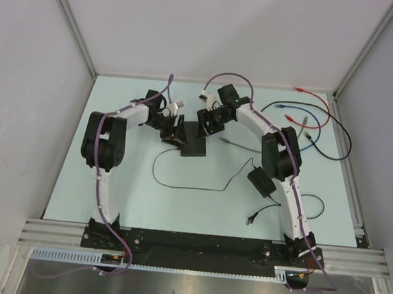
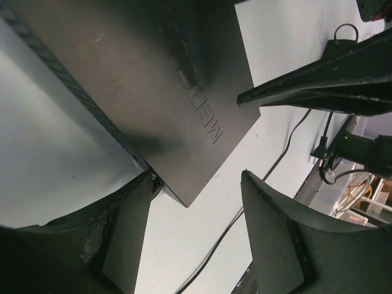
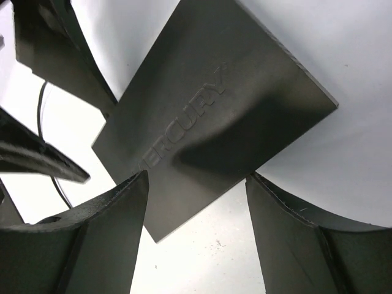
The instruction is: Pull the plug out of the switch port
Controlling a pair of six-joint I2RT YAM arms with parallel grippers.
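Note:
The switch (image 1: 196, 146) lies flat in the middle of the table, a matte-black box with raised lettering (image 2: 153, 92) (image 3: 208, 104). My left gripper (image 1: 173, 131) (image 2: 197, 174) is open astride its near corner, and one finger (image 2: 116, 239) rests by the switch's side edge. A small dark plug (image 2: 157, 182) pokes from that edge, mostly hidden by this finger. My right gripper (image 1: 209, 119) (image 3: 198, 176) stands wide over another corner, fingertips level with the switch's edges, with nothing seen clamped. Its dark fingers (image 2: 318, 86) show in the left wrist view.
A thin black lead (image 1: 193, 186) loops from the switch's left side to a black adapter brick (image 1: 262, 182). A grey cable (image 1: 241, 146) lies right of the switch. Red (image 1: 311, 95), blue (image 1: 296, 111) and black (image 1: 341, 142) cables lie at the back right.

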